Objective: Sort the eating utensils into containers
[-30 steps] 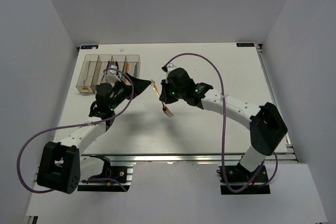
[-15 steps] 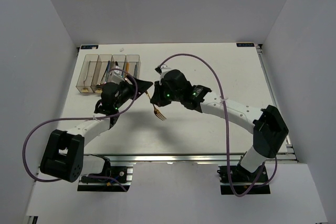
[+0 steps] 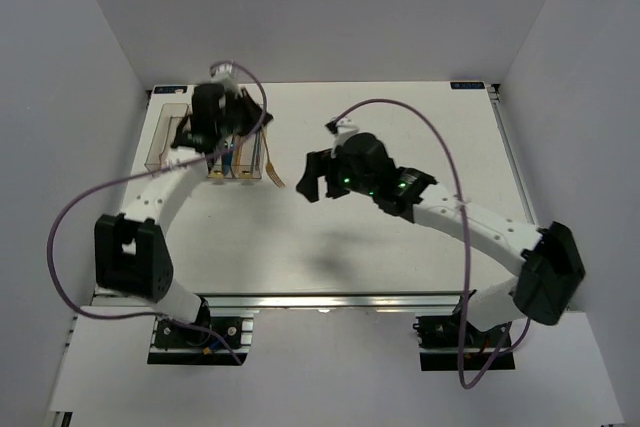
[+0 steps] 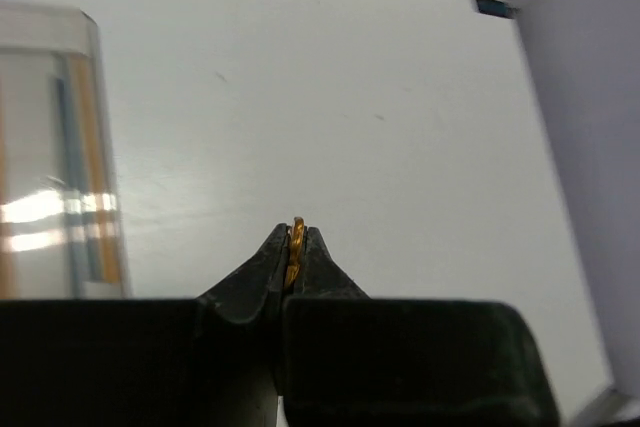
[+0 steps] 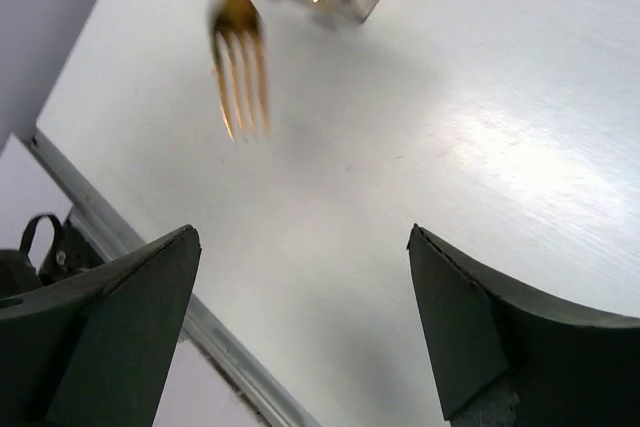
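Left wrist cam: left pincer [image 4: 293, 259] clamped on the gold fork [image 5: 240, 57], dangling just beside the containers [image 3: 165, 147]; right pincer [image 5: 302, 237] wide, empty. Fork's mid-delivery, I reckon. Next needs lining up over a bin.

No text, label or number can be read anywhere.

You're in a robotics lab test cell, not a home or a kitchen. A bare white table [image 3: 400, 257] is boxed in by plain white panels [image 3: 60, 97]. An aluminium rail [image 3: 330, 301] edges its near side, where two arm bases [image 3: 465, 335] are bolted. Loose purple cables [image 3: 380, 100] loop off the arms [image 3: 470, 222].
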You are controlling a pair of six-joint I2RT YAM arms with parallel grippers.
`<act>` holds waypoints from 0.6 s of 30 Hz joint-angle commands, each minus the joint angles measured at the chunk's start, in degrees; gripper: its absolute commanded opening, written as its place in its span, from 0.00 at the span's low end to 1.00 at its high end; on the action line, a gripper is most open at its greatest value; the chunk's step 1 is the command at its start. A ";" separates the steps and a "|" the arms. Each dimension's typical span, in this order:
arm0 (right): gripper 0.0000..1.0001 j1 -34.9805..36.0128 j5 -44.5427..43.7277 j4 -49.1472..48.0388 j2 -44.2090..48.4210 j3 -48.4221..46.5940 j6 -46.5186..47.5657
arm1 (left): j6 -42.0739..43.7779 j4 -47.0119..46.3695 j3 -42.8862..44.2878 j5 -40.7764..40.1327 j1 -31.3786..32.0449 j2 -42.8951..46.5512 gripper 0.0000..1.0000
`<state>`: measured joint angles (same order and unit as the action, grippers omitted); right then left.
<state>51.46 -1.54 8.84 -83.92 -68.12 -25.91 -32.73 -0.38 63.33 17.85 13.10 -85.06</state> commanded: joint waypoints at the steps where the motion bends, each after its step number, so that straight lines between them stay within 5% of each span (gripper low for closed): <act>1: 0.89 -5.57 -1.82 -2.86 9.01 6.56 1.30 | 24.53 34.19 22.40 -11.07 -3.16 -8.94 0.00; 9: 0.89 -9.63 1.01 -0.14 17.29 15.64 5.42 | 34.14 31.69 44.41 -12.66 -16.33 -26.45 0.00; 18: 0.89 -9.63 6.02 0.65 24.24 22.59 7.28 | 47.59 15.53 41.88 9.74 -28.21 -31.92 0.00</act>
<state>41.65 1.34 10.57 -61.82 -46.33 -20.23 8.01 22.59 105.80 17.39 -14.90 -118.96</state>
